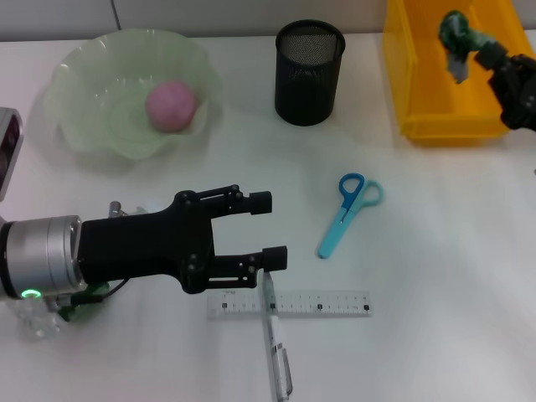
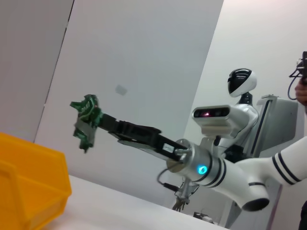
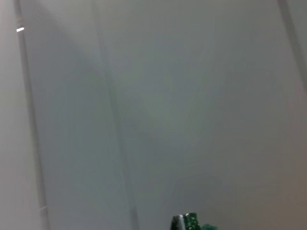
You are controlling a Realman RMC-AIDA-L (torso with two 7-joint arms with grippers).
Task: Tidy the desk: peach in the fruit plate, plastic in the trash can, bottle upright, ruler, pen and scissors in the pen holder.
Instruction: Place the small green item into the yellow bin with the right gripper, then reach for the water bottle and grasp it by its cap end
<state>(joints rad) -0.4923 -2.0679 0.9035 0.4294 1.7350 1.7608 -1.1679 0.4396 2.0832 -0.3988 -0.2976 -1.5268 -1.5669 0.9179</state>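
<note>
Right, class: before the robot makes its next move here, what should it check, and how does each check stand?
1. Right claw grips the plastic: ok.
2. Plastic is above the yellow bin: ok.
3. Peach sits in the plate: ok.
4. Left claw is open, holding nothing: ok.
5. Scissors, ruler and pen are in the holder: not ok, all on the desk.
6. Bottle upright: cannot tell.

A white desk [image 1: 452,276] lies under everything, with what seems a pale wall [image 2: 144,62] behind.
</note>
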